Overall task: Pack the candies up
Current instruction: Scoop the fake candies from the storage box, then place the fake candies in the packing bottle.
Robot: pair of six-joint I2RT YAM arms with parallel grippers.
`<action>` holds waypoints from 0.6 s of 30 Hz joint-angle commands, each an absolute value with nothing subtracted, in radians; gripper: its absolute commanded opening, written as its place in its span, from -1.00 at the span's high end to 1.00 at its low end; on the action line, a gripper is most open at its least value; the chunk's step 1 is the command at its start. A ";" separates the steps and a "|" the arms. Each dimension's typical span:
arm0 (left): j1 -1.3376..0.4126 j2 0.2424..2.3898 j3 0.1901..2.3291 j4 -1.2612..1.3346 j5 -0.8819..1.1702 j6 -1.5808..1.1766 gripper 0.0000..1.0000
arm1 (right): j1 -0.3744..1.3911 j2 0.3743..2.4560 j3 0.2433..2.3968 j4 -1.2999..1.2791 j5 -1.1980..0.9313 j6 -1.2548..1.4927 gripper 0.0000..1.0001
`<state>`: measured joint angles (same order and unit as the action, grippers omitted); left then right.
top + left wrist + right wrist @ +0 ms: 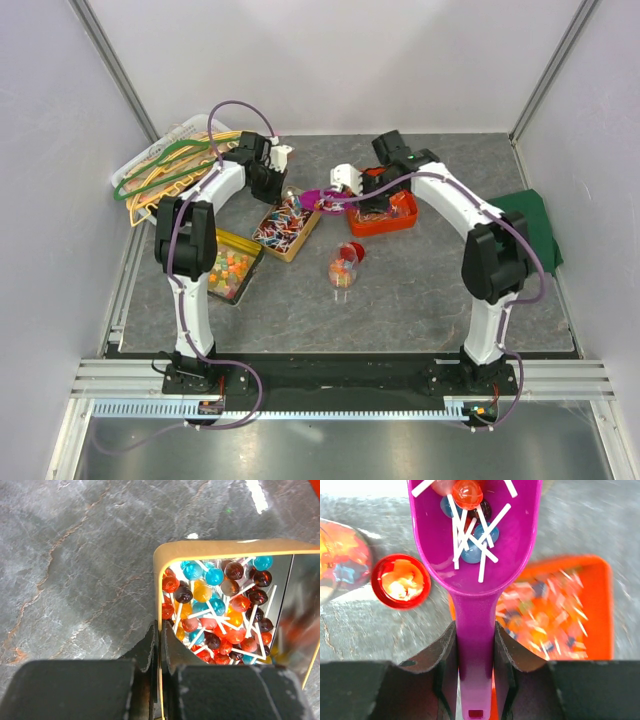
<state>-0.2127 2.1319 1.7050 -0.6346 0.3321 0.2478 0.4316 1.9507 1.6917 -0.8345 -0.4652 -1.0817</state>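
My left gripper (272,193) (162,630) is shut on the side wall of a tan tin (262,222) (165,555) full of lollipops (287,222) (215,610). My right gripper (341,200) (475,630) is shut on the handle of the purple scoop (316,198) (522,525), which carries a few lollipops (470,525) and hovers between the tin and an orange tray (404,222) (600,580) of lollipops. Pastel ball candies (230,270) fill a yellow tin (237,240) at the left.
A small clear jar (342,273) (340,560) holding some candies stands at the middle, with the round red lid (353,250) (400,581) beside it. A white basket (135,160) of coloured hangers (170,160) sits back left. A green cloth (532,225) lies at the right edge.
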 commanded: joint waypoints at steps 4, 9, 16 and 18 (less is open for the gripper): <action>-0.202 2.164 1.761 -0.643 0.307 0.218 0.91 | 0.341 1.766 1.594 -0.741 -0.606 -0.962 1.00; -0.202 2.181 1.775 -0.650 0.296 0.224 0.74 | 0.314 1.669 1.517 -0.742 -0.623 -0.954 1.00; -0.201 2.168 1.775 -0.653 0.307 0.222 0.31 | 0.299 1.580 1.453 -0.857 -0.597 -1.023 1.00; -0.202 2.161 1.769 -0.653 0.307 0.222 0.16 | 0.299 1.559 1.453 -0.917 -0.563 -1.052 1.00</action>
